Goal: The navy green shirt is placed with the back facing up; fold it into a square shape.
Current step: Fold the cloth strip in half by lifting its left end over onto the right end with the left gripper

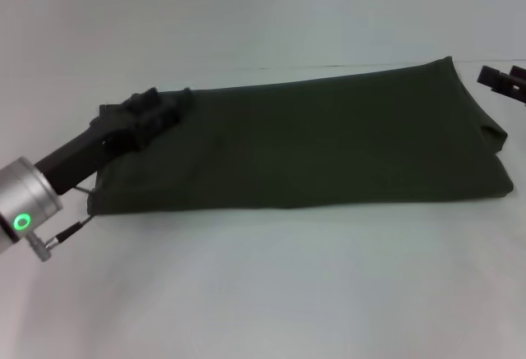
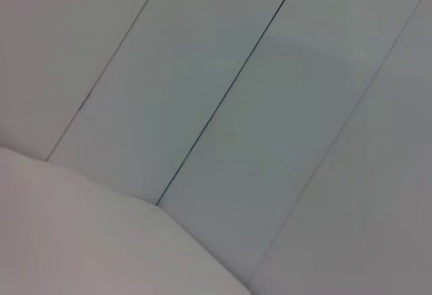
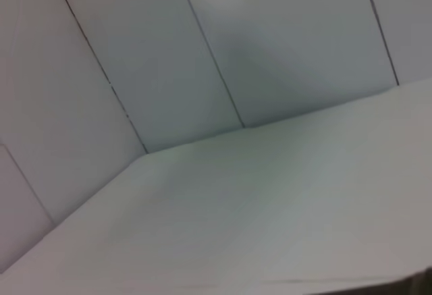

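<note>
Head view: navy green shirt (image 1: 312, 141), lying as a long folded band on the table (image 1: 263, 293), is being approached at its left end by the left gripper (image 1: 160, 108), fingers being fully open, so layers are risking being dragged apart.

Counter (image 1: 263, 293): plain white, matte, running back to a pale wall. One item lies directly on it: the navy green shirt (image 1: 312, 149), folded into a long band, plain side up, flat across the counter's middle. Left gripper (image 1: 152, 112) sits at the shirt's left end, over the fabric edge. Right gripper (image 1: 503, 81) is just beyond the shirt's far right corner. A folded edge shows at that right end.
</note>
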{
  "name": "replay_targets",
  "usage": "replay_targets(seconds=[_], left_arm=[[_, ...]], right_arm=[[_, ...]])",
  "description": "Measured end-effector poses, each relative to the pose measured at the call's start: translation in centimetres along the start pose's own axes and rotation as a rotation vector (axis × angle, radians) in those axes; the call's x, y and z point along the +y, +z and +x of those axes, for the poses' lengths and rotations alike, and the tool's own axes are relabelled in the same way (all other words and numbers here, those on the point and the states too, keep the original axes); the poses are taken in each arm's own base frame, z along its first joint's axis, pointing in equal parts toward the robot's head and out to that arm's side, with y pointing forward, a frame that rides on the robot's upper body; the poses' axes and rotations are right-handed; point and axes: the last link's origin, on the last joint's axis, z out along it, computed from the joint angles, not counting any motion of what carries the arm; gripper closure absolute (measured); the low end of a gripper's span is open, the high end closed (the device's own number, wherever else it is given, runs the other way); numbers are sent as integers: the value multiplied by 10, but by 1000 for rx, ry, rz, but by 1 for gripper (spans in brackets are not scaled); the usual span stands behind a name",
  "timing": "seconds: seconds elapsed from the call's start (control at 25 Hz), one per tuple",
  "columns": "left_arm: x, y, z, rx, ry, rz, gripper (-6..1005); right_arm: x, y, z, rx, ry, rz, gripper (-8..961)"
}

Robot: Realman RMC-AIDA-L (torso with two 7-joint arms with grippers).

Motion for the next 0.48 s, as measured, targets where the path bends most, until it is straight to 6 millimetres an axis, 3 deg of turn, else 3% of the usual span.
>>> replay_targets(seconds=[0.2,0.48], left_arm=[[-2,-18,-10,-8,-38,17,76],[-3,-35,-26,-60,-168,38,77]], right_arm=[[-2,-15,5,33,60,-32,119],[-2,-20,5,84,82,-48,121]])
